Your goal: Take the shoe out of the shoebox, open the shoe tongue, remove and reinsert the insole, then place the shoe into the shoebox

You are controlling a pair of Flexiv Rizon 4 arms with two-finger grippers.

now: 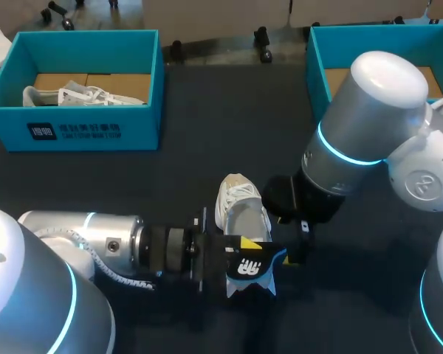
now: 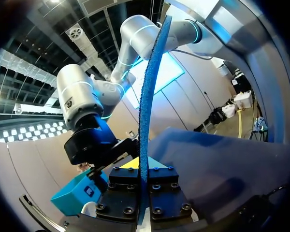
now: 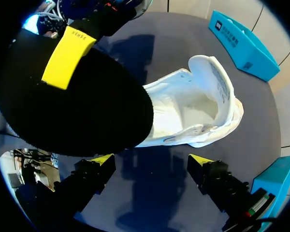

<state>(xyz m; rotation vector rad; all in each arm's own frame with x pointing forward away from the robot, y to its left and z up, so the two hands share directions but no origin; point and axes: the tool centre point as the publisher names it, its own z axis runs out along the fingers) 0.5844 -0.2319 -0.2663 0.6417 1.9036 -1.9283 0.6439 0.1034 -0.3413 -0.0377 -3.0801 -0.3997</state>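
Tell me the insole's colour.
Black face with a white mark and blue edge; the insole shows best in the head view.

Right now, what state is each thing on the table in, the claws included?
Shoe: out of its box, on the table, no insole inside.
Insole: out of the shoe, held above the table.
Left claw: shut on the insole.
Right claw: open, holding nothing, beside the shoe.
Left shoebox: lidless, another shoe lying inside.
Right shoebox: lidless, partly hidden by the right arm.
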